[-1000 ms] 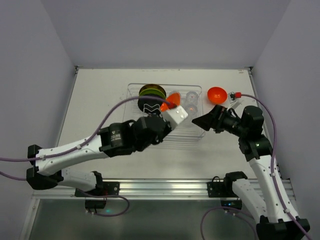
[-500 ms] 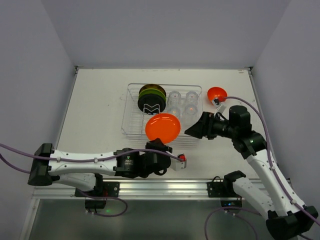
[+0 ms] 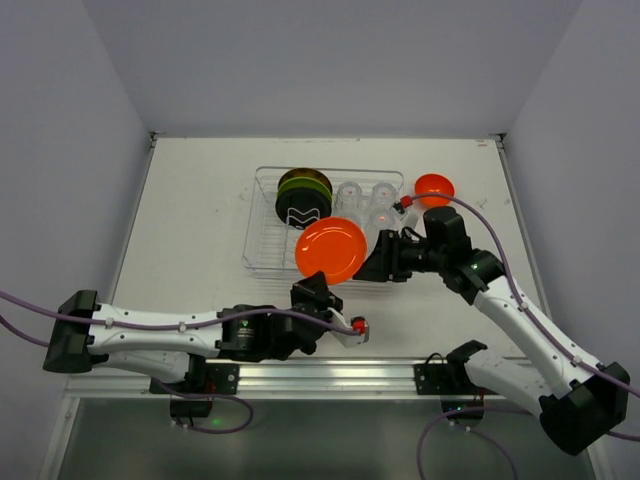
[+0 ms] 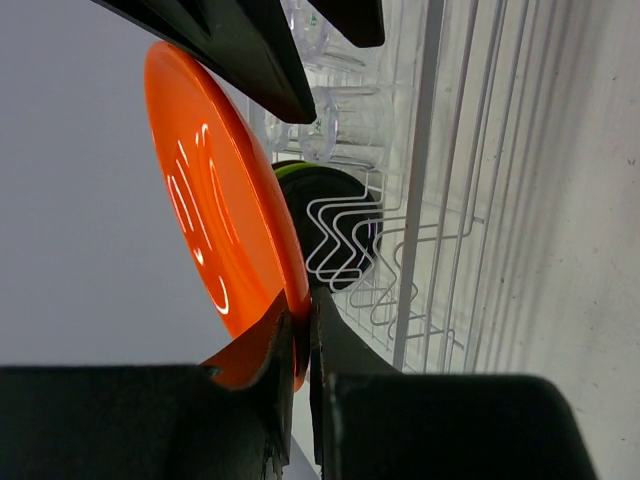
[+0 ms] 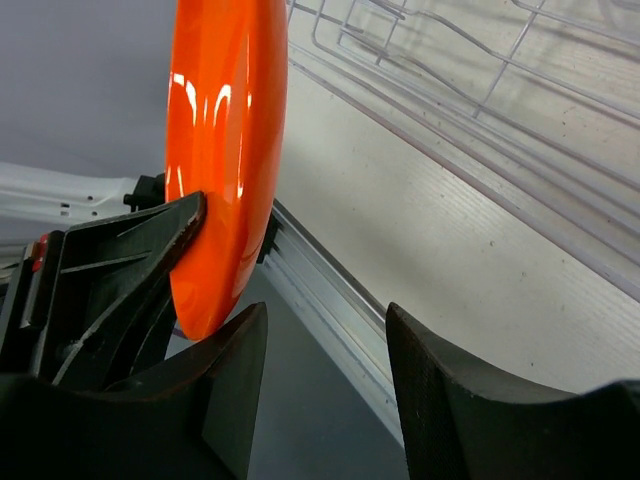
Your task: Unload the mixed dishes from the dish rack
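Note:
My left gripper (image 3: 318,284) is shut on the lower rim of an orange plate (image 3: 331,249), which is held nearly flat above the front of the clear dish rack (image 3: 250,240). The left wrist view shows both fingers pinching that plate (image 4: 215,220) at its rim, my left gripper (image 4: 305,305) tight on it. At the plate's right edge my right gripper (image 3: 373,268) is open. In the right wrist view the plate (image 5: 220,150) sits just left of my right gripper (image 5: 325,320), nothing between its fingers. Stacked plates (image 3: 303,195) and clear glasses (image 3: 365,200) stay in the rack.
A small orange bowl (image 3: 434,187) sits on the table to the right of the rack. The rack's wire dividers (image 4: 440,200) run close beside the held plate. The metal rail (image 3: 330,375) lines the table's near edge.
The left arm has drawn the orange plate out of the rack toward the front. The right arm has swung left to the plate's edge, its jaws narrowing.

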### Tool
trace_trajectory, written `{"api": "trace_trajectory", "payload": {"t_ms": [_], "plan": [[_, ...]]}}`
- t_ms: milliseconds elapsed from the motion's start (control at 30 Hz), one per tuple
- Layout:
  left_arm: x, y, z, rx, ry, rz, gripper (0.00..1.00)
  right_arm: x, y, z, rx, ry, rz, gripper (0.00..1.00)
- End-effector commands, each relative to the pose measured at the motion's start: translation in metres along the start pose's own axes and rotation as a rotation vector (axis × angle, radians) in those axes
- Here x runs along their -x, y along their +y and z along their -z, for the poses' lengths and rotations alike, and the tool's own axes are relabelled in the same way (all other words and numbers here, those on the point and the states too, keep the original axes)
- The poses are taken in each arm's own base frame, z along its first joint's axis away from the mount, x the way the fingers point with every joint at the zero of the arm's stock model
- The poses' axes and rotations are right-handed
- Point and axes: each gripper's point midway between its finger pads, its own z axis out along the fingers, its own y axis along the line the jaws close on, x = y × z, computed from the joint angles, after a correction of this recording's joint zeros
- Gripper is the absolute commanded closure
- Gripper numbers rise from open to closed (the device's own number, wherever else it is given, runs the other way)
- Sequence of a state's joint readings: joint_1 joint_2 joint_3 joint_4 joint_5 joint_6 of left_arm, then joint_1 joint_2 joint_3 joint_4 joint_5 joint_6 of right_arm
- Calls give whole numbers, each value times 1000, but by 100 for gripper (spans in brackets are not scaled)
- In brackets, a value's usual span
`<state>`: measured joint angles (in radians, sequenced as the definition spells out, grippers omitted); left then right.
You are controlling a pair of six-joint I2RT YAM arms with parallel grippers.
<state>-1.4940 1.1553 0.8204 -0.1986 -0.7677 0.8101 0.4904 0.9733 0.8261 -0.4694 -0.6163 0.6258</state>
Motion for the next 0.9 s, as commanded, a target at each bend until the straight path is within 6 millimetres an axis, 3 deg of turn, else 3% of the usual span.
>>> {"api": "trace_trajectory", "payload": {"t_ms": [0, 200, 233, 400, 533, 733, 867], "plan": [[11, 10, 3, 48, -49, -28, 100, 22, 21, 4, 60, -83, 47, 47], [4, 3, 2, 53, -38, -56, 100, 25, 23, 22, 13, -150, 76, 42], [3, 3, 2, 57, -35, -62, 100, 31, 14, 26, -51, -202, 63, 40], [4, -3, 2, 39, -56, -63, 100, 51, 20, 57, -102, -377, 66, 36], [12, -7, 2, 28, -83, -67, 100, 61, 25, 47, -105, -321, 76, 37], [14, -13, 0, 19, -84, -86, 100, 63, 4, 16, -161, -198, 75, 44], [13, -18, -1, 17, -82, -106, 100, 64, -5, 12, -189, -200, 83, 48]]}}
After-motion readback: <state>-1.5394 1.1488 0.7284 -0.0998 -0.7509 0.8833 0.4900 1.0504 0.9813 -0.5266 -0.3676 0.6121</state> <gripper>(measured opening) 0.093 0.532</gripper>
